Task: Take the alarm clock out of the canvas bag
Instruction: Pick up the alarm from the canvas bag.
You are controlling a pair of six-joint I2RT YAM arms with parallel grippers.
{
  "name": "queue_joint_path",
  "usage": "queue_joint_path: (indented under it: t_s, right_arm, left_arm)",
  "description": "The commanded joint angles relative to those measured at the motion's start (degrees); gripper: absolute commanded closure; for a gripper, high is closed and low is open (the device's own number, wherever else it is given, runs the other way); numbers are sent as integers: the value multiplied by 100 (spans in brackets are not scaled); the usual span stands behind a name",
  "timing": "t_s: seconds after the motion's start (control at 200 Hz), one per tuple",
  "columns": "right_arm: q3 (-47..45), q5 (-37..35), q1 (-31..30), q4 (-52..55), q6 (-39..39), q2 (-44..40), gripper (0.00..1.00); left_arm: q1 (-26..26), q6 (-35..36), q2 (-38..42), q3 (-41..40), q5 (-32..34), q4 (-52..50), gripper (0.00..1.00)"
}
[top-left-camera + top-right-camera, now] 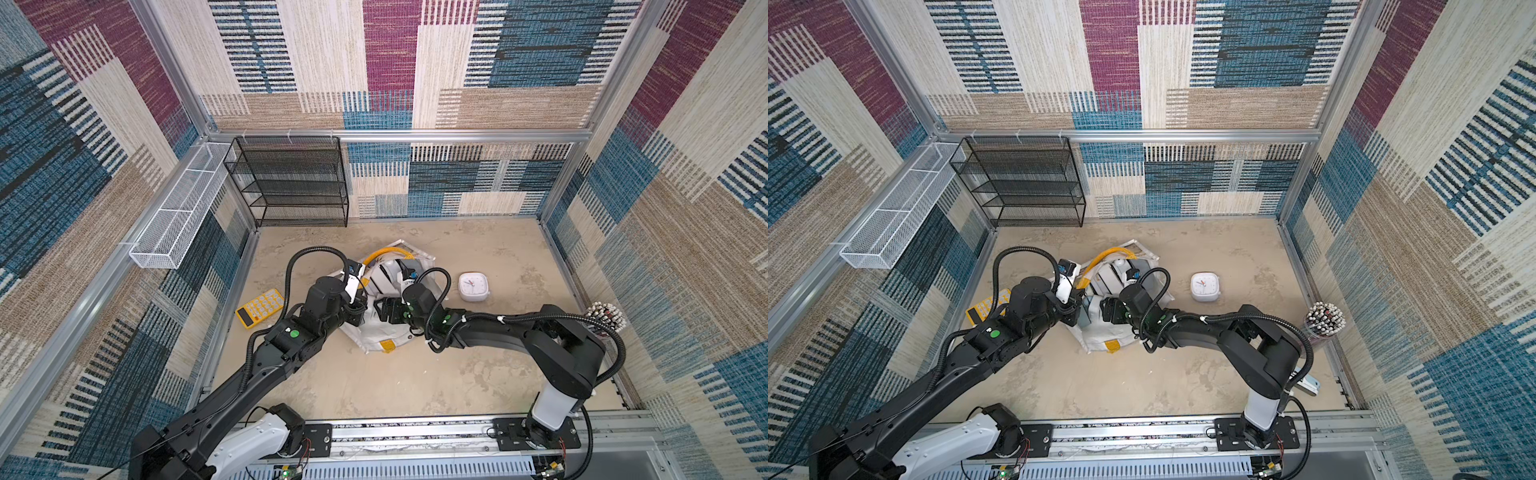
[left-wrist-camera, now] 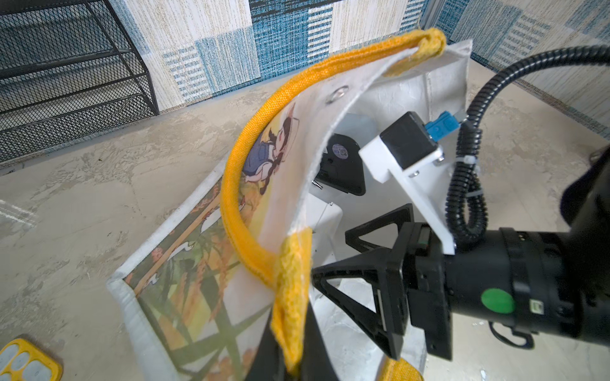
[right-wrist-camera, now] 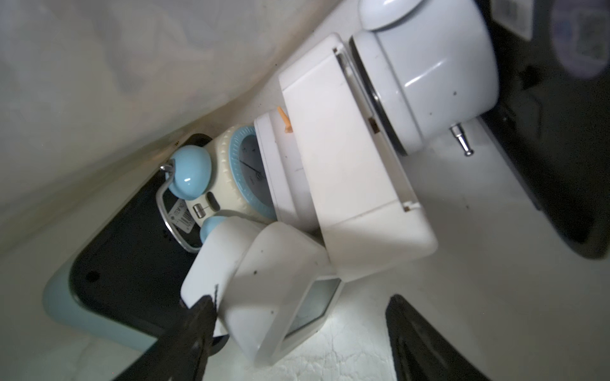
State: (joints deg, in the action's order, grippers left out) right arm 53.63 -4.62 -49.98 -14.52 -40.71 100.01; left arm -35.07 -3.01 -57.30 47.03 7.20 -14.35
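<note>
Pinching the rim of the canvas bag [image 2: 198, 264] in my left gripper [image 2: 293, 349], I must centre my open, empty right gripper [image 3: 302, 301] — squarely astride the small white alarm clock [image 3: 264, 280].

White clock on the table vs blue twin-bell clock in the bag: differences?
The white clock sits on the table; the twin-bell clock lies inside the canvas bag, partly covered. The white clock's body is square; the twin-bell clock's is round, cream with blue bells. Both have analog dials.

Patchwork woven walls [image 1: 390, 62] enclose a mottled beige floor [image 1: 374, 382] — black mesh shelf [image 1: 291, 183] at back.
</note>
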Motion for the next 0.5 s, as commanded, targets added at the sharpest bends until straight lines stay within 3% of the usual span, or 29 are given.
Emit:
queue_joint_path:
  t_s: [0.0, 0.496]
  right_arm:
    - [65, 83, 13, -211, -108, 21, 18]
    - [175, 376, 56, -148, -170, 195, 20]
  left_arm:
    - [-22, -16, 20, 28, 1, 123, 100]
    - [-151, -104, -145, 153, 280, 66, 100]
